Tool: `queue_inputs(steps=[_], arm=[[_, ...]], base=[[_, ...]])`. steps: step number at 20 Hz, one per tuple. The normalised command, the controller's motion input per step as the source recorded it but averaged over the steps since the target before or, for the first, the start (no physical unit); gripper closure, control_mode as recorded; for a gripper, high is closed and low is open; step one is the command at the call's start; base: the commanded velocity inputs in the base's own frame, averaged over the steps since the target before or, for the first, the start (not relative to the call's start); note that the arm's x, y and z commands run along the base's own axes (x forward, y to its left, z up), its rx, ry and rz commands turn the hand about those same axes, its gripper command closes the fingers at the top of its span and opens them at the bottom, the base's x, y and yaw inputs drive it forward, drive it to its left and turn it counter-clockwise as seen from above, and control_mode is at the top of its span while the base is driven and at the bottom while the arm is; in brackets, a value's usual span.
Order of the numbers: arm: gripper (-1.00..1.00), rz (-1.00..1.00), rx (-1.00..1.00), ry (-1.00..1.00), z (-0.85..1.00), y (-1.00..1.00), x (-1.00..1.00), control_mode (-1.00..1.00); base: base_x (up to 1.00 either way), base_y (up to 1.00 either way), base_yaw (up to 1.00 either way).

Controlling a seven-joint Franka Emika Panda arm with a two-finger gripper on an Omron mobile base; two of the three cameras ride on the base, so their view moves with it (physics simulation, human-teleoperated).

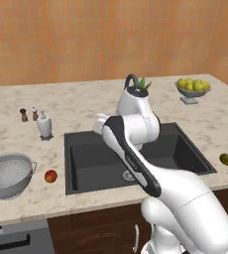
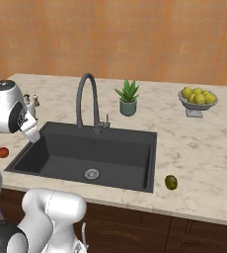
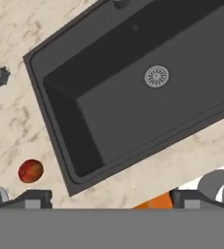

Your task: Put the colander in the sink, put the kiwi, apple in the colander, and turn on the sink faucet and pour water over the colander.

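Colander, the round grey pierced metal bowl (image 1: pixel 8 174), is sitting on the counter while the empty gripper (image 3: pixel 111 199), fingers spread, is needing to reach it for the dark basin sink (image 1: pixel 88 166).

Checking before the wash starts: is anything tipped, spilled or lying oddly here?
Nothing stands out. The colander sits upright on the counter left of the sink, with the apple beside it and the kiwi on the counter at the sink's other side. The faucet runs no water.
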Motion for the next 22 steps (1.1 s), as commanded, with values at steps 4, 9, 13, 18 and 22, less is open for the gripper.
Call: queue_inputs(steps=[4, 9, 13, 18, 22], arm=[[-1.00, -0.03, 0.00, 0.00, -0.13, 1.00, 0.03, -1.00], [-1.00, 0.02, 0.02, 0.01, -0.10, 0.95, 0.16, -1.00], [-1.00, 0.08, 0.04, 0.05, -0.05, 0.93, 0.37, -1.00], [-1.00, 0.17, 0.11, 0.02, -0.22, 0.89, 0.20, -1.00], [-1.00, 0.19, 0.15, 0.00, -0.28, 0.85, 0.05, -1.00]], base=[[0.00, 0.00, 0.00], [0.00, 0.00, 0.00], [0.00, 0.00, 0.00], [0.00, 0.00, 0.00], [0.00, 0.00, 0.00]])
